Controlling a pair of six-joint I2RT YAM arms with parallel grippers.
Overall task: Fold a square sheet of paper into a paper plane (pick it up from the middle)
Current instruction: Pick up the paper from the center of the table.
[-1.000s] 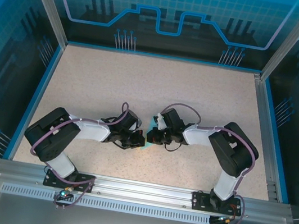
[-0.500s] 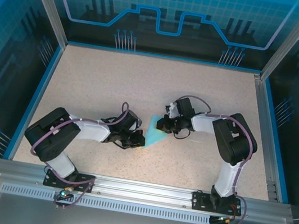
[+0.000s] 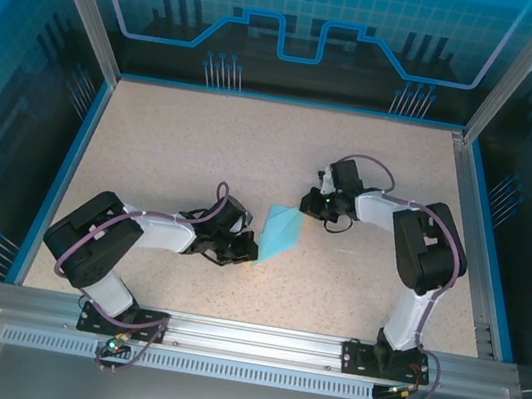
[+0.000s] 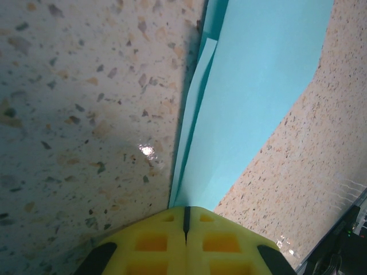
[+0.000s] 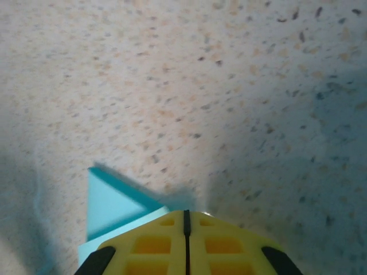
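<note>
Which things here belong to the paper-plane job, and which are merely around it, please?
Job: folded cyan paper; left pincer, shut, at its near end; right pincer, shut, by its far tip.
Not part of it: speckled table; blue walls; metal rail.

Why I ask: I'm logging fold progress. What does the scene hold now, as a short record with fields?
paper: folded cyan sheet, lying on the speckled table, between both grippers
left gripper: shut, tips at the sheet's near end
right gripper: shut, tips by the sheet's far corner
stage: layered, not yet a dart
</note>
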